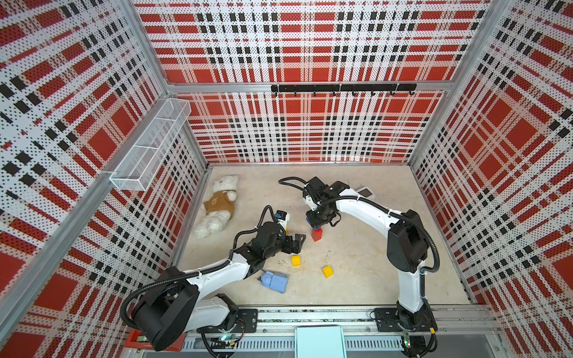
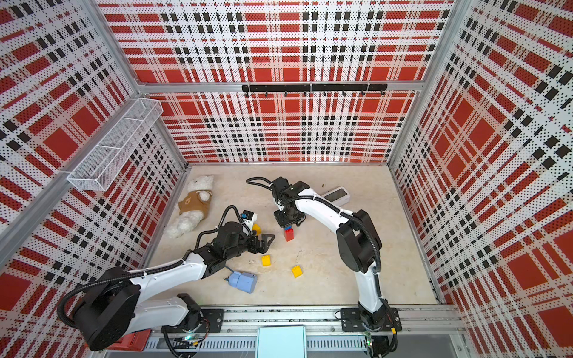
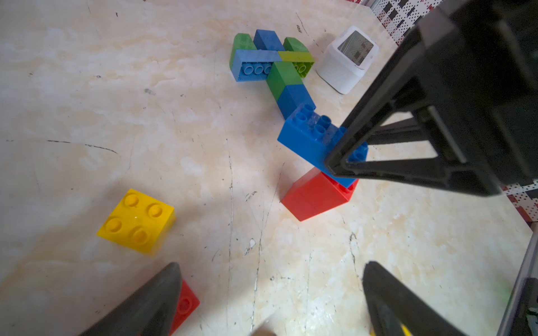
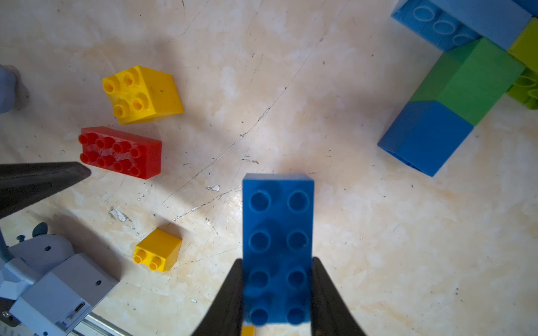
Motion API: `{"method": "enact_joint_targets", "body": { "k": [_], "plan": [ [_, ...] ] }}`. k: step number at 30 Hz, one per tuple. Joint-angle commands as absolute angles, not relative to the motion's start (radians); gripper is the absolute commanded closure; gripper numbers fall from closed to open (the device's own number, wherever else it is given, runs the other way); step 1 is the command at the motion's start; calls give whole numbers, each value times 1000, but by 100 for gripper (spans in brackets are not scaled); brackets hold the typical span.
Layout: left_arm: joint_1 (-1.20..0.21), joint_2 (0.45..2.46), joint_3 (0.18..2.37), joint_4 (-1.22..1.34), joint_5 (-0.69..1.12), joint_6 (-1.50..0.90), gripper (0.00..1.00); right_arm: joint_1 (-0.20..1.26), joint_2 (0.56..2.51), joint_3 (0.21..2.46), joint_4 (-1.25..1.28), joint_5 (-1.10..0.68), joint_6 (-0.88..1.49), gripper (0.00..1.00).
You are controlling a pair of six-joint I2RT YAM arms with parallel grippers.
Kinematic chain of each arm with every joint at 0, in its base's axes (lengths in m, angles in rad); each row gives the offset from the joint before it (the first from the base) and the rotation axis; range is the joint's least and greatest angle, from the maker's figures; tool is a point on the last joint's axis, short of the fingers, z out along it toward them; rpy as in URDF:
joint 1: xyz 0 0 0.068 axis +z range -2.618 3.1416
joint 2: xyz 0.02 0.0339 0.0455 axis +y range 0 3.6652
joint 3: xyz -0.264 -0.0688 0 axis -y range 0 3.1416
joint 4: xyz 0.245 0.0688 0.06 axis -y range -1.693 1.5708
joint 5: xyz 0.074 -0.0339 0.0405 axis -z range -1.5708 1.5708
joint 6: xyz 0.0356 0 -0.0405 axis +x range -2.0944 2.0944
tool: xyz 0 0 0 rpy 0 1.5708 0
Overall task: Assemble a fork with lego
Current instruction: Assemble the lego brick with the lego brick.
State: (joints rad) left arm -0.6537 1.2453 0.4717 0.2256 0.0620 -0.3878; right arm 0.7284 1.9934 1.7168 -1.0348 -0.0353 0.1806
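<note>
Lying by the left wall, a bear (image 1: 218, 204) sprawls on the table (image 1: 356, 288). Next is the left gripper (image 1: 298, 242), low over the table, its jaws spread wide with nothing between them. A red brick (image 4: 120, 151), oblong and studs up, lies just beside one finger (image 4: 37, 180), and a yellow brick (image 4: 142, 94) sits tilted just beside the red one. Toward the front edge a pale-blue box (image 1: 274, 280) rests close to the left arm (image 1: 217, 272). Right of it, a small yellow brick (image 1: 295, 260) and, further right, another yellow brick (image 1: 327, 271) lie loose and apart from each other. Near mid-table stands a red block (image 1: 317, 235), and a blue brick (image 4: 278, 209), oblong and studs up, sits across its top with one end overhanging; whether it is pressed home I cannot tell. The right gripper (image 4: 277, 260) points down from above and pinches that blue brick by its long sides, jaws closed on it. Past the block, under the right arm (image 1: 366, 210) and hidden in both top views, joined bricks (image 3: 273, 67) lie flat on the table: a stem of blue and green meets a crossbar of light blue and lime, and green and blue prongs stick out beyond the bar. Furthest right, toward the back wall, a white device (image 1: 366, 192) with a dark screen sits near the lime end of those joined bricks.
</note>
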Motion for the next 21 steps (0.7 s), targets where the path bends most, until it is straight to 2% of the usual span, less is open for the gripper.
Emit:
{"method": "enact_joint_targets", "body": {
  "k": [1,12,21],
  "plan": [
    [-661,1239,468,267,45,-372,1,737,1925,1681,-1015,22,198,100],
    [-645,1291,480,316,145,-441,0,769,1872,1661,-985,51,201,100],
    [-621,1296,472,341,208,-474,1,738,1861,1606,-943,26,2,100]
  ]
}}
